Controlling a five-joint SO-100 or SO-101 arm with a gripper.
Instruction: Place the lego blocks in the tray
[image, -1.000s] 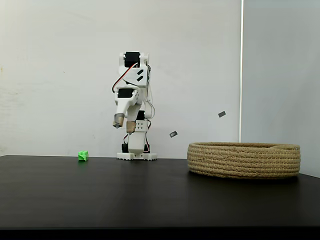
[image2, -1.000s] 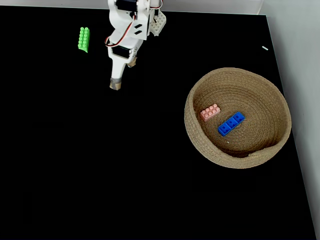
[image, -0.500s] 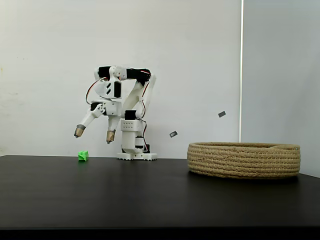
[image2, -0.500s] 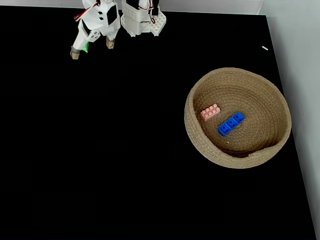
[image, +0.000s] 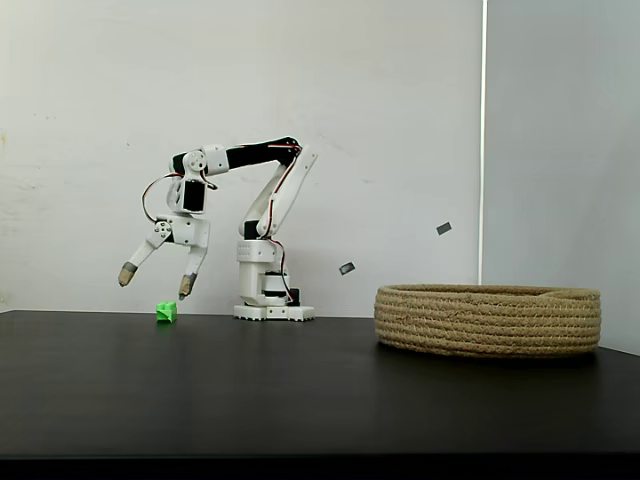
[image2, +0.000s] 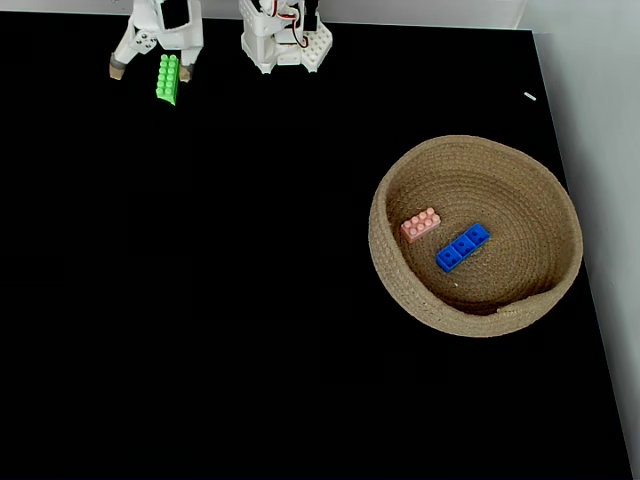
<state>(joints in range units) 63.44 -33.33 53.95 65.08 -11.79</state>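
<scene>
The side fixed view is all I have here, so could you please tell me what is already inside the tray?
Observer: In the top-down fixed view, the pink brick and the blue brick lie in the tray, close together but apart.
Operator: Thank you. How does the green brick lie?
Observer: The green brick lies flat on the table, its long side running crosswise to the line from the arm's base.
Operator: Is the gripper lined up with it?
Observer: From above, the open gripper has one fingertip on each side of it.
</scene>
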